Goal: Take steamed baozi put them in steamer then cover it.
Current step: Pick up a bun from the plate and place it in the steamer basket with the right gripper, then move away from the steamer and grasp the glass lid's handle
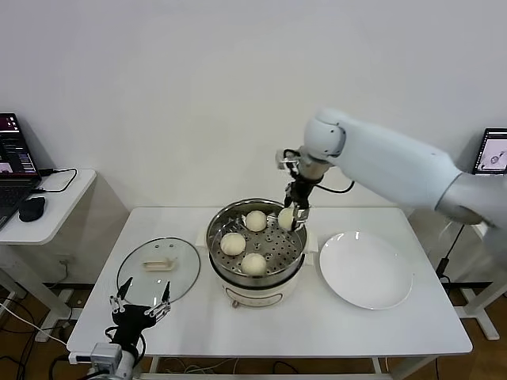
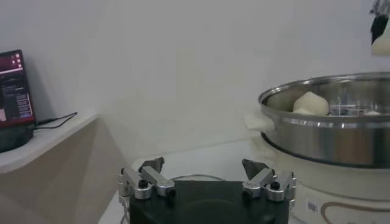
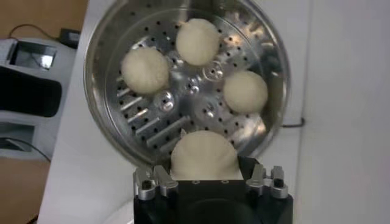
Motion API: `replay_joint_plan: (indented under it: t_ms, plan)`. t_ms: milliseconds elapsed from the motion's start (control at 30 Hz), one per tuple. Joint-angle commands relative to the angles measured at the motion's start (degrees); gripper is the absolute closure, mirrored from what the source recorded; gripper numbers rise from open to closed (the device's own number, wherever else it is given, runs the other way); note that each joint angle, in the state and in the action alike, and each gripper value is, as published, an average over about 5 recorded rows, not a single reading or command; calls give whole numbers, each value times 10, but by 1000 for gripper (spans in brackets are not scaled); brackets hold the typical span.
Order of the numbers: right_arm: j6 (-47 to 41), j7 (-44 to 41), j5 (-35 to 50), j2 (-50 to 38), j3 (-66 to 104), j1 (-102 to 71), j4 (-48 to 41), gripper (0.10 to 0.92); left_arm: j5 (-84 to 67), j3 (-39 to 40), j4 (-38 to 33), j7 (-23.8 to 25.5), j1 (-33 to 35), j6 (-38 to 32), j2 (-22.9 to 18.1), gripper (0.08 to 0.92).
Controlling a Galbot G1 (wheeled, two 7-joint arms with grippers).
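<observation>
The steamer (image 1: 230, 279) stands mid-table, a shiny steel pot on a cream base. Three baozi (image 1: 233, 244) lie on its perforated tray. My right gripper (image 1: 288, 217) is shut on the fourth baozi (image 3: 203, 156) and holds it just above the pot's right rim. The right wrist view shows the three buns (image 3: 197, 41) in the tray (image 3: 183, 125) below the held one. The glass cover (image 1: 186, 273) with its cream handle lies flat on the table left of the steamer. My left gripper (image 1: 140, 305) is open and idle at the front left, near the cover's front edge.
An empty white plate (image 1: 366, 268) lies right of the steamer. A side table (image 1: 59, 198) with a laptop and mouse stands at the far left. In the left wrist view the steamer (image 2: 329, 137) rises to one side of the left gripper (image 2: 206, 181).
</observation>
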Motion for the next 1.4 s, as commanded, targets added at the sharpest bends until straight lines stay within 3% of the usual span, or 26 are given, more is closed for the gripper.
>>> replay_joint_plan:
  t_ms: [33,400,733,1000,1267,1400]
  plan:
    - [-11,2,-9,56,-15,-35,-38,355,-5,0,0,1,-1,0,2,177]
    - [5,12,-78,69,28,-89,-92,355,-8,0,3,1,-3,-1,1,177]
    - [12,12,-91,73,44,-102,-105,342,-7,2,4,2,-6,-1,-3,177]
    - [7,15,-84,62,72,-99,-95,210,-5,5,7,2,-5,-1,-8,177]
    - [-2,3,-34,-40,149,-69,8,202,-5,4,6,9,-5,-2,-8,177]
    - [11,75,52,-128,220,-96,86,203,-7,8,15,12,-9,-20,-17,177]
